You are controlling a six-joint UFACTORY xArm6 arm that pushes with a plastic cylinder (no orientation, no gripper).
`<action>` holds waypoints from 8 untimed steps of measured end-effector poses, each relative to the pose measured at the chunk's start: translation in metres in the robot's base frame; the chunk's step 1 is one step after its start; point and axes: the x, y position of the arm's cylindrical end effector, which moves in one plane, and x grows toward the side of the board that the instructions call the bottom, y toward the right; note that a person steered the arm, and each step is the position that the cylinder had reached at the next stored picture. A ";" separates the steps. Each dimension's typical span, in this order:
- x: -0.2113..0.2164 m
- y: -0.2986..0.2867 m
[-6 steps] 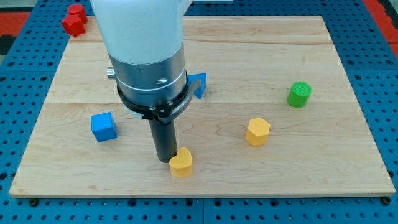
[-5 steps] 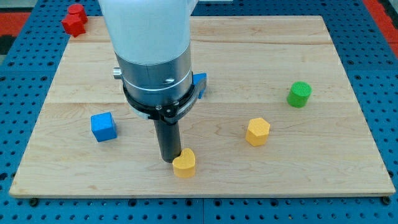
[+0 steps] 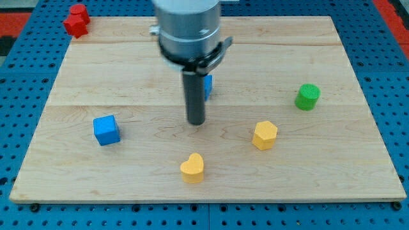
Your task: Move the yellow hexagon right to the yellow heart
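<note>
The yellow hexagon (image 3: 264, 135) lies on the wooden board (image 3: 77, 83), right of centre. The yellow heart (image 3: 192, 168) lies near the board's bottom edge, to the lower left of the hexagon. My tip (image 3: 196, 122) is down on the board above the heart and to the left of the hexagon, touching neither. The rod stands upright under the arm's grey flange.
A blue cube (image 3: 106, 130) sits at the left. A blue block (image 3: 206, 85) is partly hidden behind the rod. A green cylinder (image 3: 307, 96) sits at the right. A red block (image 3: 76, 19) lies off the board at the top left.
My tip has left the yellow heart and moved up and to the right. The heart sits slightly further right than before. The other blocks have not moved.
</note>
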 end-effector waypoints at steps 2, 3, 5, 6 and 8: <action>-0.011 0.101; 0.006 0.111; 0.053 0.104; 0.072 0.104; 0.094 0.096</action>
